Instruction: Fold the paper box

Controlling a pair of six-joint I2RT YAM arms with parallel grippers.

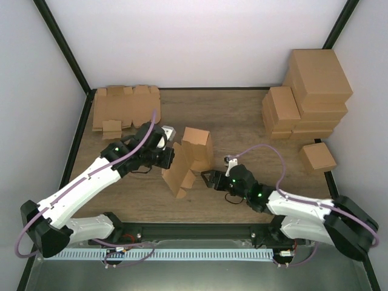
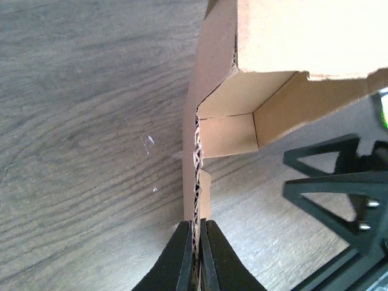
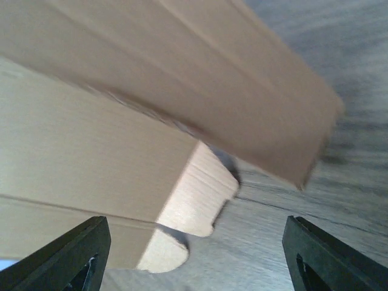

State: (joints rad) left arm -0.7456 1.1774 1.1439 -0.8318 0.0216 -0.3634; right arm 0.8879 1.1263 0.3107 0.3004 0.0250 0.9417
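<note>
The paper box stands half folded in the middle of the table, a brown cardboard piece with one panel leaning down to the front left. My left gripper is at its left side. In the left wrist view that gripper is shut on the thin corrugated edge of a box wall. My right gripper sits just right of the box's lower flap. Its black fingers stand wide apart and open, with nothing between them. The box's notched tabs lie just ahead of them.
Flat cardboard blanks lie at the back left. A stack of folded brown boxes fills the back right corner, with one small box in front of it. The right gripper's black frame shows close beside the left one.
</note>
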